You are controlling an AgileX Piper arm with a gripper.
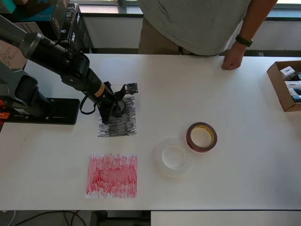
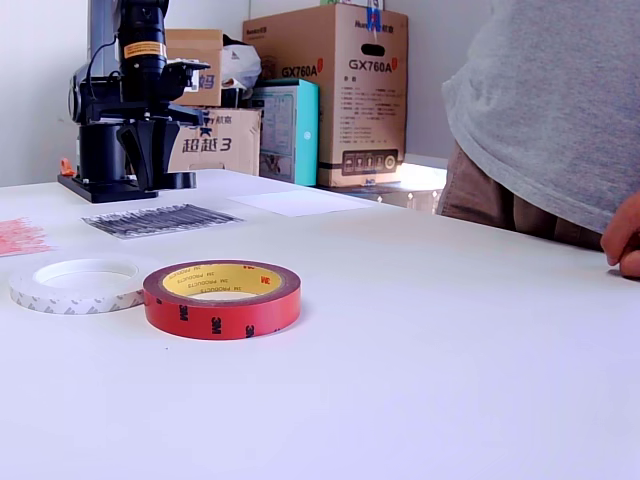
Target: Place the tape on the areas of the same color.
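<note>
Looking down from overhead, we see the end effector (image 1: 114, 109) lowered over the black scribbled patch (image 1: 118, 123) left of frame centre, with a small dark roll (image 1: 121, 106) right at its tip on the patch's upper part. The fingers stand nearly shut and most likely grip that roll.

Below that, in the lower left, lies the red scribbled patch (image 1: 112, 175), bare. Toward the lower middle sits the clear-whitish roll (image 1: 173, 157), flat on the white surface (image 1: 235, 141), and just beside it, up and to the right, the red-brown roll (image 1: 201, 137) with its yellowish core. The two nearly touch.

In the exterior view we find the red-brown roll (image 2: 221, 298) in the left foreground, the whitish roll (image 2: 78, 283) against its left side, the black patch (image 2: 160, 220) farther back, and the end effector (image 2: 150, 155) standing above it at upper left. A white sheet (image 2: 300, 202) lies behind.
</note>
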